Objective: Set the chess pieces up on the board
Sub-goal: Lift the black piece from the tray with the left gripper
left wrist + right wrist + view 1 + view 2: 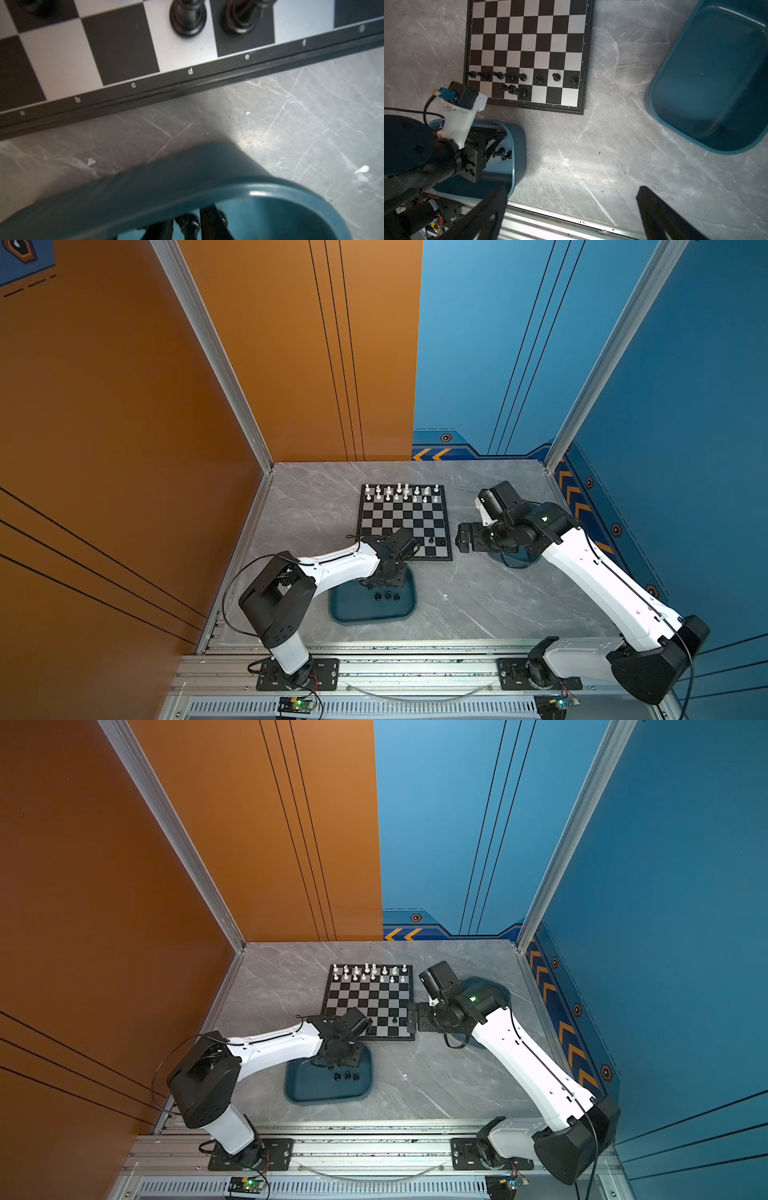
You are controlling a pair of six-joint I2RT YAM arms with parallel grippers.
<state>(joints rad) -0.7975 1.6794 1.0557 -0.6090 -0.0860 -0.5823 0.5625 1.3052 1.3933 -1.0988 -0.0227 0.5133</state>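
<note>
In the teal tray lie several black chess pieces; the left fingers there seem to pinch one more black piece, while the right fingers stand spread. Only the right wrist view shows the black pawn row on the board.

Left gripper dips low, jaws narrowed; right gripper hovers, jaws wide apart.

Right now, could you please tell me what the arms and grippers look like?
The left arm and right arm have white shells, black joints and thin black cables. The left gripper and right gripper are black with slim fingers.
</note>
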